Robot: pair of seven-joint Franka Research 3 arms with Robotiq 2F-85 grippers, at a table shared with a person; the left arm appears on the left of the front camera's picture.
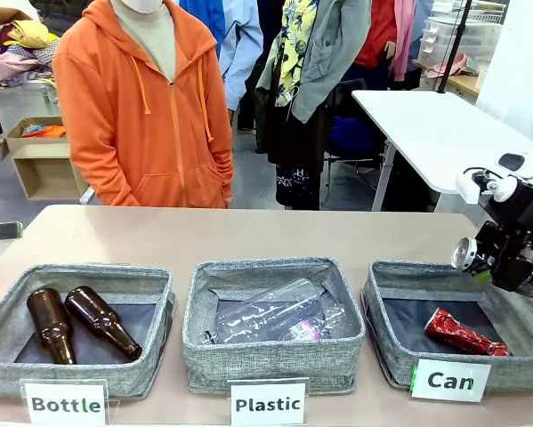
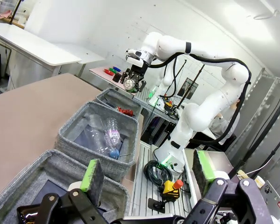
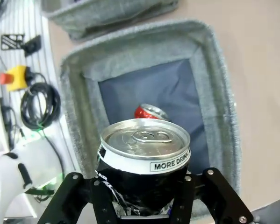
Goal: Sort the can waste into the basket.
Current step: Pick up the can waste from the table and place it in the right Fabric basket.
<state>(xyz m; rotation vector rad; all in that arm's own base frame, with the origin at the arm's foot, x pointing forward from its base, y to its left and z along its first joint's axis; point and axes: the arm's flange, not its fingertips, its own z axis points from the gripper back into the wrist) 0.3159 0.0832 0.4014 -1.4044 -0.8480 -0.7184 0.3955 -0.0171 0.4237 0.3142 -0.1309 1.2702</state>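
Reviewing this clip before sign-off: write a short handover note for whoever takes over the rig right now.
Right gripper: over the Can basket, the black can between its jaws; whether it still grips or has let go, I cannot tell.
Left gripper: open, empty, hovering over the Bottle basket.
Done: the red can lies in the Can basket.
Left: drop the black can in, then pull the arm back.

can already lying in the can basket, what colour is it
Shiny red: the crushed can lies on the dark lining of the basket, clearest in the front view.
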